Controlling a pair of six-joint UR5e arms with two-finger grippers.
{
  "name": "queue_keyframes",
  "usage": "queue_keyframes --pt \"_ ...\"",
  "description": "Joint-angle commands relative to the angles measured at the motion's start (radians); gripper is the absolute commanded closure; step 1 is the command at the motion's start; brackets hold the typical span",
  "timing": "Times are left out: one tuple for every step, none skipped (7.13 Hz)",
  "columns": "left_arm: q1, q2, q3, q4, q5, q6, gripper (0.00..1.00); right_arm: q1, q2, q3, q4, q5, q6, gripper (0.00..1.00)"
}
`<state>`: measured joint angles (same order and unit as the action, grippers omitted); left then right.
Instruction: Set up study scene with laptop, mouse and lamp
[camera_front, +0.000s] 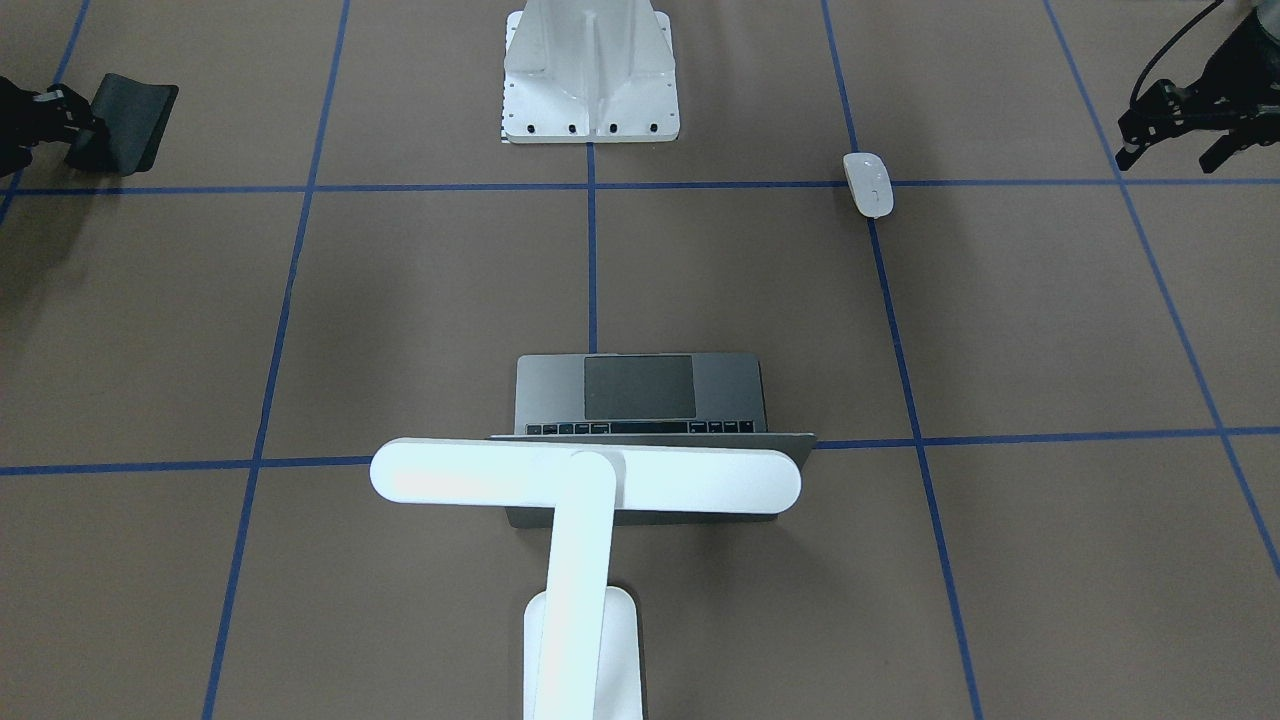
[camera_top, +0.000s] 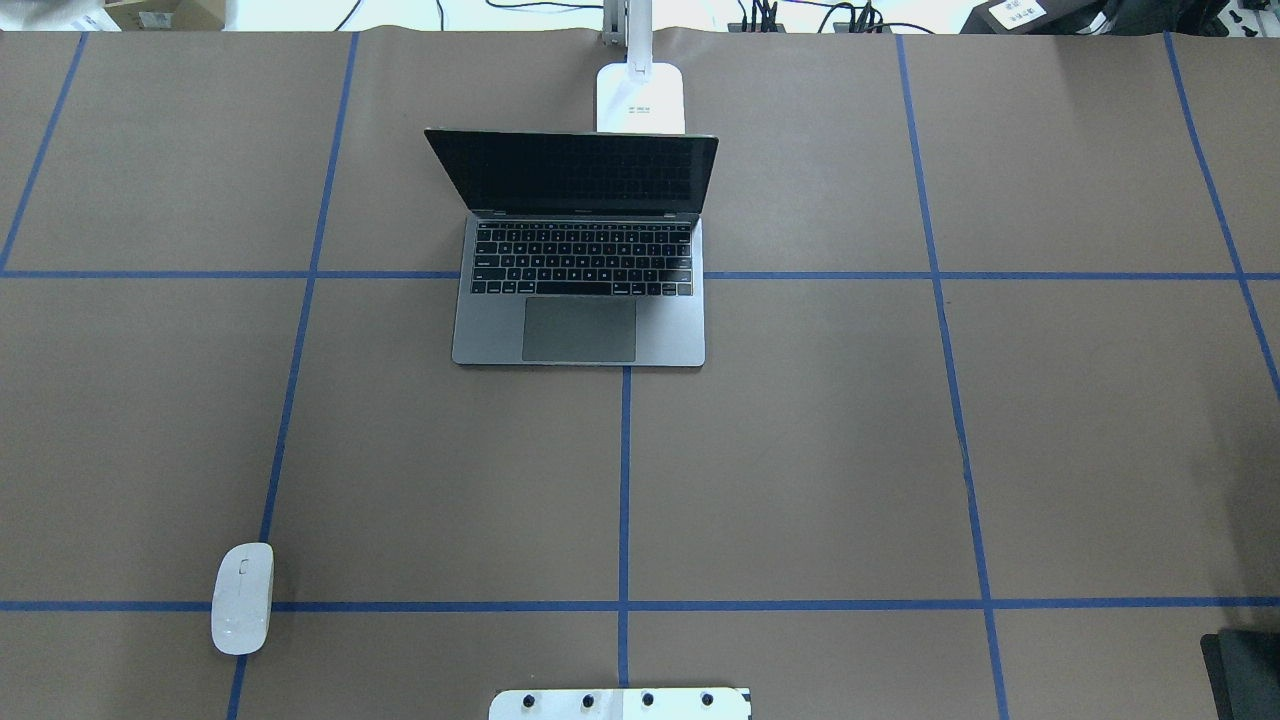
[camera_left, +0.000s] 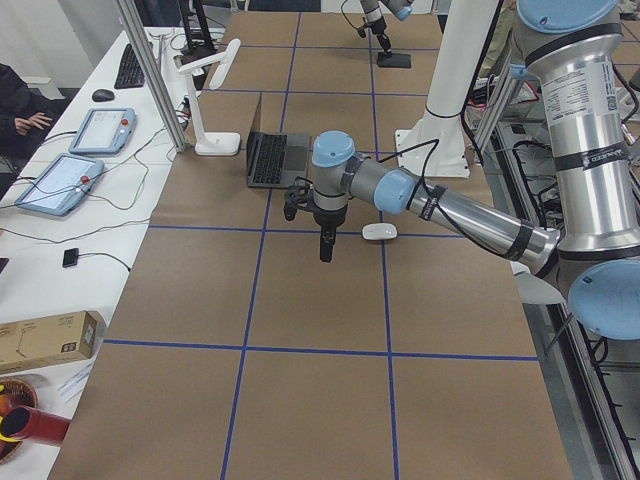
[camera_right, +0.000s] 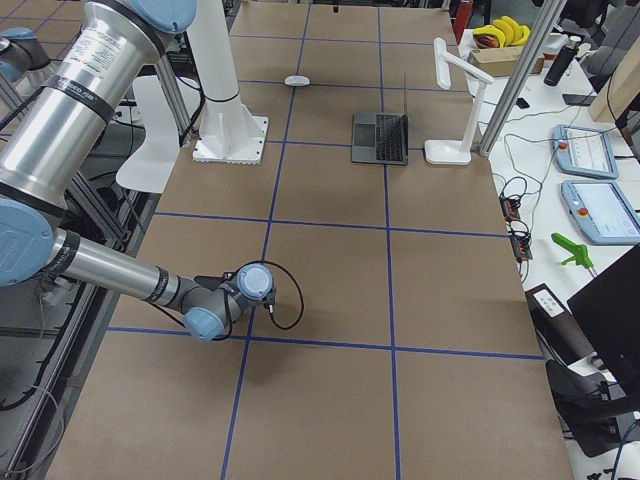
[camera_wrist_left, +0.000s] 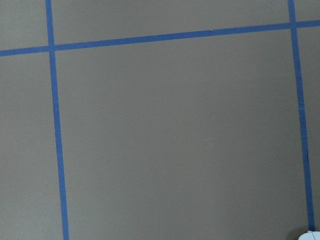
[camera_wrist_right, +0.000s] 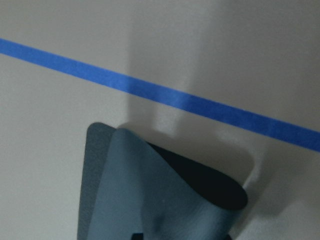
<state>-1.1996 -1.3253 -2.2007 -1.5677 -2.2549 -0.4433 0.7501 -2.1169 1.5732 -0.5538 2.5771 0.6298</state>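
Note:
The dark-grey laptop (camera_top: 580, 300) stands open at the far middle of the table, also seen from behind in the front view (camera_front: 640, 390). The white lamp (camera_front: 585, 480) stands right behind it, its bar over the lid and its base (camera_top: 640, 95) at the far edge. The white mouse (camera_top: 242, 598) lies near the robot on the left, but on the right in the front view (camera_front: 868, 183). My left gripper (camera_front: 1170, 155) hovers open and empty, beside and above the mouse. My right gripper (camera_front: 70, 128) is closing on a thin black pad (camera_front: 130, 118), which bends in the right wrist view (camera_wrist_right: 150, 195).
The white bolted pedestal (camera_front: 590, 80) stands at the robot's base in the middle. Blue tape lines (camera_top: 624, 480) split the brown table into squares. Tablets, cables and boxes lie on a side bench (camera_left: 70, 180) beyond the far edge.

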Motion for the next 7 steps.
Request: queue_keyframes --pt "0.000 0.000 0.001 0.000 0.000 0.000 0.00 0.002 0.000 0.005 0.000 0.002 0.005 0.85" --pt "0.000 0.000 0.001 0.000 0.000 0.000 0.00 0.002 0.000 0.013 0.000 0.003 0.020 1.00" --pt "0.000 0.000 0.001 0.002 0.000 0.000 0.00 0.003 0.002 0.031 0.000 0.030 0.037 1.00" --pt "0.000 -0.002 0.001 0.003 0.000 0.000 0.00 0.005 0.000 0.063 0.000 0.035 0.080 1.00" --pt "0.000 -0.005 0.001 0.008 -0.012 0.000 0.00 0.003 0.002 0.091 -0.001 0.041 0.115 1.00" --pt "-0.005 -0.005 -0.001 0.009 -0.040 -0.002 0.00 0.003 0.012 0.119 -0.002 0.069 0.152 1.00" --pt "-0.012 -0.006 -0.001 0.012 -0.041 0.000 0.00 0.005 0.021 0.149 -0.002 0.081 0.201 1.00"
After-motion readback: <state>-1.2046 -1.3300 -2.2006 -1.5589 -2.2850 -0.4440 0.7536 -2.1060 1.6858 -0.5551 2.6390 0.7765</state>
